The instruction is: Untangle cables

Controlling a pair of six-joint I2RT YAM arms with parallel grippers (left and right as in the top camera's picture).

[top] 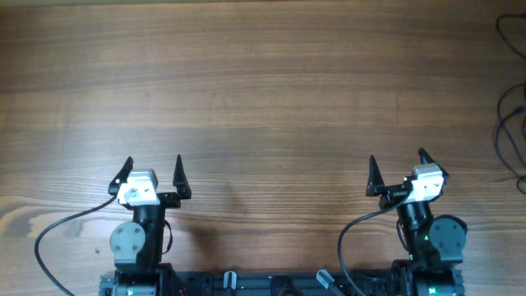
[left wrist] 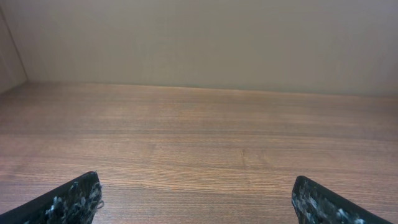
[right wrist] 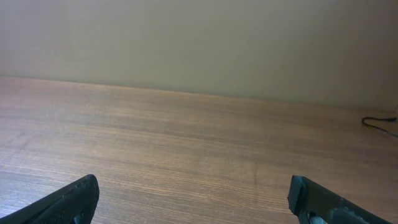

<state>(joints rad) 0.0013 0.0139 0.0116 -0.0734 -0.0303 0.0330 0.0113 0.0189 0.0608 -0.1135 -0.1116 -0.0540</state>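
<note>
The table (top: 263,82) is mid-brown wood with fine, darker grain streaks. The cables (right wrist: 372,122) are black. The left gripper (top: 154,160) and right gripper (top: 396,156) are black with white housings. The left fingers (left wrist: 74,198) carry white speckles. The wall (left wrist: 199,37) is plain beige.

wooden table (top: 263,90) carries thin black cables (top: 511,123) at its right edge.

The overhead camera looks straight down on the surface (top: 263,90) from above. Each wrist camera sits low and close, facing forward across that same surface toward a wall (left wrist: 199,37).
</note>
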